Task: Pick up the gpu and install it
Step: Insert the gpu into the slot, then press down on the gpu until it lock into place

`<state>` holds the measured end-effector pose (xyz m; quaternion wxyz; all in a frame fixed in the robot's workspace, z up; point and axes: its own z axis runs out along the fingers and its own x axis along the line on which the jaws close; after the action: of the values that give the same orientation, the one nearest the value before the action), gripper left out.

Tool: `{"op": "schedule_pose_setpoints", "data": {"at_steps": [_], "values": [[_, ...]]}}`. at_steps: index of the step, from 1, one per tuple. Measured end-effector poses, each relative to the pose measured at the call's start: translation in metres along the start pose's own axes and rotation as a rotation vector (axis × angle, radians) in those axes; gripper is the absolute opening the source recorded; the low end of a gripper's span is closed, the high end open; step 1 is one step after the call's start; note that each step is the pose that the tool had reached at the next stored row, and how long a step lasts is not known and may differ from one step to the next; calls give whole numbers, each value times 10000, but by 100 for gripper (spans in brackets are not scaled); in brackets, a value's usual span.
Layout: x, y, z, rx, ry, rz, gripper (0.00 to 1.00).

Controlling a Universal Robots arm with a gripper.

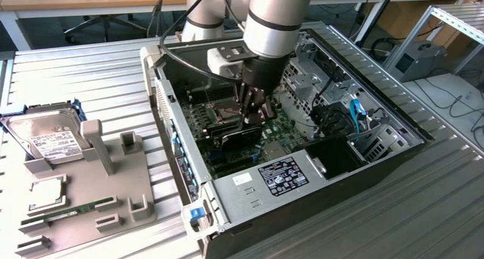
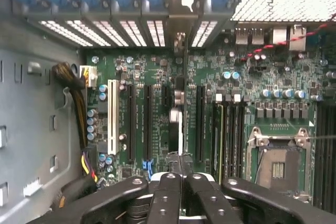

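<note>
The gpu stands on edge inside the open PC case, over the green motherboard. In the wrist view the gpu shows edge-on as a thin strip in line with an expansion slot, its metal bracket end toward the case's rear slots. My gripper is directly above the card, reaching down into the case. Its black fingers are slightly apart, and the gripper sits just over the card's upper edge. The card's upper edge is clamped between the fingers.
Outside the case, at the exterior view's left, a grey fixture holds a hard drive, a processor and a RAM stick. The CPU socket, empty slots and a cable bundle surround the card.
</note>
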<state>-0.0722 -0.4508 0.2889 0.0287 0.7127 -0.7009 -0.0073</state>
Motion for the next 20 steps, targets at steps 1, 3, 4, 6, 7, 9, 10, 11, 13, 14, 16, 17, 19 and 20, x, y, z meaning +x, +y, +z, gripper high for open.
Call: {"op": "schedule_pose_setpoints", "data": {"at_steps": [1,3,4,6,7,9,10,11,13,14,16,17,19,20], "values": [[0,-4,0,-3,1,-1,11],[-1,-4,-1,-5,1,1,11],[0,-4,0,-4,1,1,11],[0,-4,-1,-5,2,0,11],[0,-4,-1,-5,1,0,11],[0,-4,-1,-5,2,0,11],[-1,2,0,-4,1,0,11],[-1,17,2,-5,1,-1,11],[-3,87,16,-3,-1,0,11],[-3,139,28,-5,3,-1,11],[-7,250,66,-5,2,1,11],[-8,276,75,-5,2,0,11],[-10,321,91,-5,1,0,11],[-11,336,98,-4,0,0,11]]}}
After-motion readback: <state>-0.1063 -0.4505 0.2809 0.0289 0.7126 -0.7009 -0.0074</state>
